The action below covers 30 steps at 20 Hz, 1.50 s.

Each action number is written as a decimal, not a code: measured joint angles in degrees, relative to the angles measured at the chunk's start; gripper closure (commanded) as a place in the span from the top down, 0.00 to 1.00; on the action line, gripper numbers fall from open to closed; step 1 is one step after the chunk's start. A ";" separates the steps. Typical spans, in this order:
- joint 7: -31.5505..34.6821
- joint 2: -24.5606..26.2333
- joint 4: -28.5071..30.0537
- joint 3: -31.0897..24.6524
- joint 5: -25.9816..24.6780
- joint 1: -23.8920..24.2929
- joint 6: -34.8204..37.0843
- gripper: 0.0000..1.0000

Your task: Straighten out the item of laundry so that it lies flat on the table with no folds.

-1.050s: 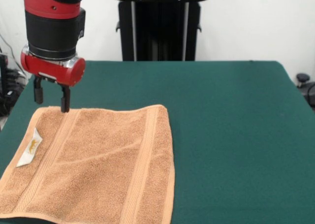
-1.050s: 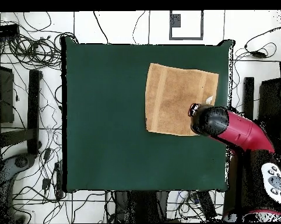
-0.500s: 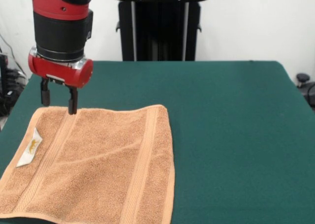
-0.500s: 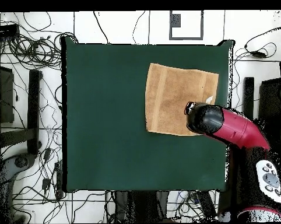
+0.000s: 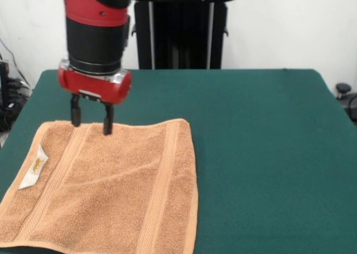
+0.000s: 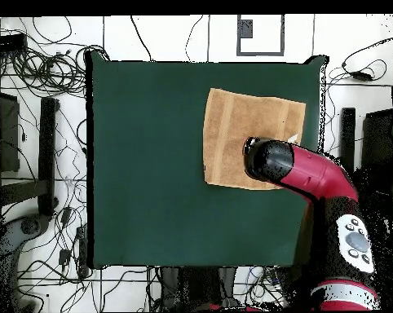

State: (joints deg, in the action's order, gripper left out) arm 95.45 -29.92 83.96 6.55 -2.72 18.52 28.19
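Towel point(image 5: 106, 192) flat on table point(image 5: 268, 153), bands running near-to-far; jaws point(image 5: 89, 117) open, empty, above far edge.

open gripper point(image 5: 90, 119) hovers over the spread towel's point(image 5: 111, 192) far edge on the table point(image 5: 268, 142).

Bright even room light, soft shadows, no glare, front view sharp, overhead w/ coarser detail

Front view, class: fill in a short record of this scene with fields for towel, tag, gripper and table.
towel: orange towel spread open, faint creases, near the table's corner
tag: white tag on the towel's left border
gripper: gripper open, empty, at the towel's far edge
table: green table, mostly bare
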 measured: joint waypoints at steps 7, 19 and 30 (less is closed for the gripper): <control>0.19 0.61 -0.04 0.74 3.73 -3.72 0.01 1.00; 0.23 -0.73 1.68 0.78 7.60 -4.72 -2.37 1.00; 0.23 -2.33 6.85 0.80 8.45 -1.79 -5.84 1.00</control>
State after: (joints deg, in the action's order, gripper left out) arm 95.67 -32.26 90.81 7.34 5.73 16.73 22.35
